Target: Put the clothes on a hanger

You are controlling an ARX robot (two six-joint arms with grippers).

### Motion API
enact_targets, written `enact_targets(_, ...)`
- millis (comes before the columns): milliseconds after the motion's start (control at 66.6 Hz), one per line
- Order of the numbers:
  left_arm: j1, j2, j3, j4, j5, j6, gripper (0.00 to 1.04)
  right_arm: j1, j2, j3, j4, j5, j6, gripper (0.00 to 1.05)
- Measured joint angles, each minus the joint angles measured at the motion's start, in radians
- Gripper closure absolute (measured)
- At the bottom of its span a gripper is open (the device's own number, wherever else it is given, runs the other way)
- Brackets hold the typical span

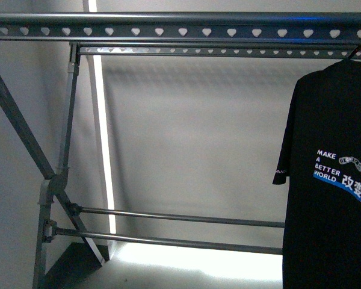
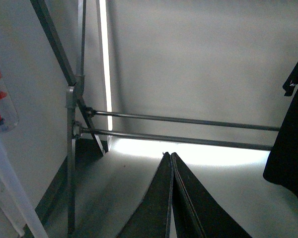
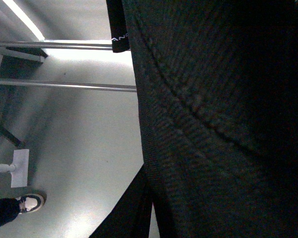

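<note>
Black T-shirt (image 1: 331,180) hangs lengthwise straight down at the rack's (image 1: 180,27) right end, print facing outward. Left gripper (image 2: 170,163) is pressed together; the right gripper's state I cannot tell.

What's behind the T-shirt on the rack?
Behind the T-shirt, the rack's two thin lower bars run in and vanish, against plain wall. Their right ends and the rack's right leg are covered.

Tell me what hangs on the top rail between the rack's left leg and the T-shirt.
Nothing. In the front view the top rail runs bare from the left leg to the black T-shirt; only the plain wall shows behind.
</note>
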Motion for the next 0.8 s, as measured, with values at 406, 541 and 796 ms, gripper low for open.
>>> enact_targets(406, 0.000, -0.222, 0.000, -0.211, 0.000, 0.000, 1.01, 0.002, -0.251, -0.639, 0.411, -0.031, 0.047, 0.73)
enact_targets(541, 0.000, -0.265, 0.000, -0.253, 0.000, 0.000, 1.01, -0.004, -0.367, -0.826, 0.584, -0.107, 0.077, 0.50)
enact_targets(796, 0.000, -0.343, 0.000, -0.331, 0.000, 0.000, 1.01, -0.079, -0.789, -1.290, 0.896, -0.351, 0.137, 0.06)
